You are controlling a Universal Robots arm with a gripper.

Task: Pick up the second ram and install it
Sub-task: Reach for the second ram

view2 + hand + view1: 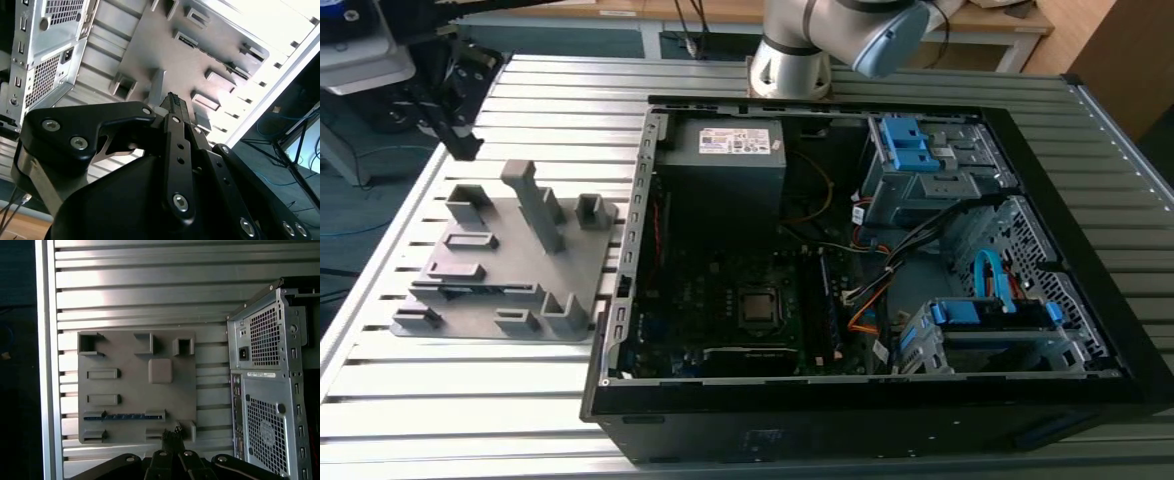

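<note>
Table (454,400): slatted aluminium, ribs running lengthwise, with floor and a wooden desk behind.

Case (881,405): black computer tower lying on its side, lid off, on the exterior view's right. Inside are a motherboard (720,290), a power supply (727,160), blue-tabbed drive cages (914,150) and loose cables. Its perforated rear panel (265,390) shows in the first wrist view, just beside the fixture.

Arm base (790,60): pale grey, at the far edge of the table behind the case.

Fixture (135,395): flat grey plastic plate on the table at the exterior view's left, beside the case but apart from it. It carries raised pockets and short ribs, and one tall post (536,205) near its middle.

Second ram (125,416): long, thin dark strip with small blue marks along it, standing on edge in the fixture's long slot with end ribs at both ends. In the exterior view a thin dark line (480,291) in that slot is probably the same strip.

Gripper (172,436): black, fingers drawn together with nothing visible between them. It hangs above the fixture's edge near one end of the ram's slot, clear of the strip. The second wrist view shows the closed tip (172,99) raised well above the plate.
</note>
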